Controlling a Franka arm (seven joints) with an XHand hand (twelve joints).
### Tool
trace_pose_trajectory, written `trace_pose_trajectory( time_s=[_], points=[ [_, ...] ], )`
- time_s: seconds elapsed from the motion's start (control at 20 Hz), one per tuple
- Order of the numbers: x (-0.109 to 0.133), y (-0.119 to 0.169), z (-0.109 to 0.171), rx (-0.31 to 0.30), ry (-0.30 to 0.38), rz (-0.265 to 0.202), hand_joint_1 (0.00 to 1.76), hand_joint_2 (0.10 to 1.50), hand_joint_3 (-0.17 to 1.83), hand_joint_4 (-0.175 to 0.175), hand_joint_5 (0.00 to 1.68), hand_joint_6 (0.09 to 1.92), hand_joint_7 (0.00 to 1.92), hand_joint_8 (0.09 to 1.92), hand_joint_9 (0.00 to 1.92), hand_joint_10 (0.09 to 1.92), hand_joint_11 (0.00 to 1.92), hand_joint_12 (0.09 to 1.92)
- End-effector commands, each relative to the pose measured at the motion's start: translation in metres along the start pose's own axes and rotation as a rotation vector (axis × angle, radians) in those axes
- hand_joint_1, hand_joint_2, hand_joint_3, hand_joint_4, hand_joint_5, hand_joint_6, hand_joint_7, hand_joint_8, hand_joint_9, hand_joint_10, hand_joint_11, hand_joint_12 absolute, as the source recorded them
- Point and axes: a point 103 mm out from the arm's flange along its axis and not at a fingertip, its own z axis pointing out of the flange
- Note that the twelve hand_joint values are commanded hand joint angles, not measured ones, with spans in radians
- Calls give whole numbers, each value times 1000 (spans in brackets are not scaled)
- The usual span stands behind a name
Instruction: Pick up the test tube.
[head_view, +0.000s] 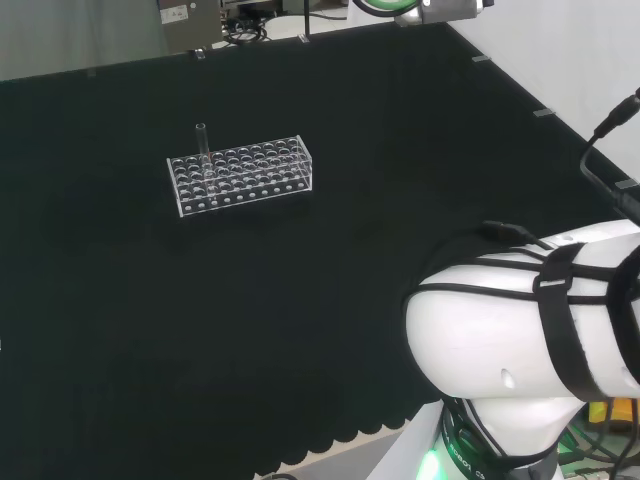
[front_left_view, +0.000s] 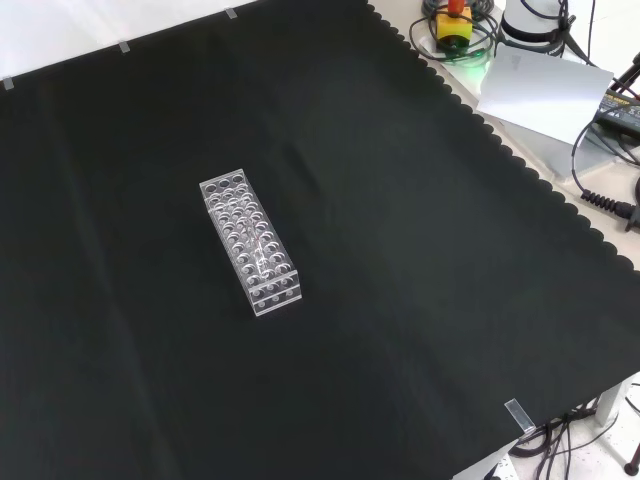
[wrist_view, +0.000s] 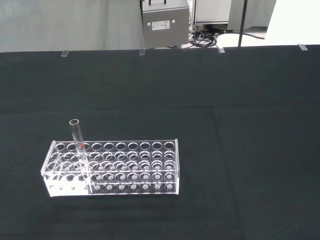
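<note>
Head view, left to right: clear test tube rack (head_view: 241, 176) on black cloth (head_view: 300, 330), left of centre. One test tube (head_view: 202, 147) upright in a hole near rack's left end, toward far row, top sticking above rack. Right: arm's white link (head_view: 530, 350) with black cable straps, well apart from rack.

Front view: rack (front_left_view: 250, 243) lying diagonally mid-cloth; tube (front_left_view: 262, 249) hard to make out, toward nearer end.

Wrist view: tube (wrist_view: 78, 142) standing near one end of rack (wrist_view: 112, 167), open mouth up, small red mark on its side. Other holes look empty.

Hand state: open or closed, cannot tell; not holding the tube.
</note>
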Motion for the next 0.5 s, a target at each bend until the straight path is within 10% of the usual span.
trace_pose_trajectory(
  time_s=[0.05, 0.5],
  points=[
    [-1, 1, -1, -12, -1, -5, 668, 712, 576, -38, 123, 213, 159, 840, 153, 914, 79, 1572],
    [17, 39, 0, -5, 1, -80, 633, 785, 438, -58, 156, 87, 188, 905, 157, 997, 98, 1616]
  ],
)
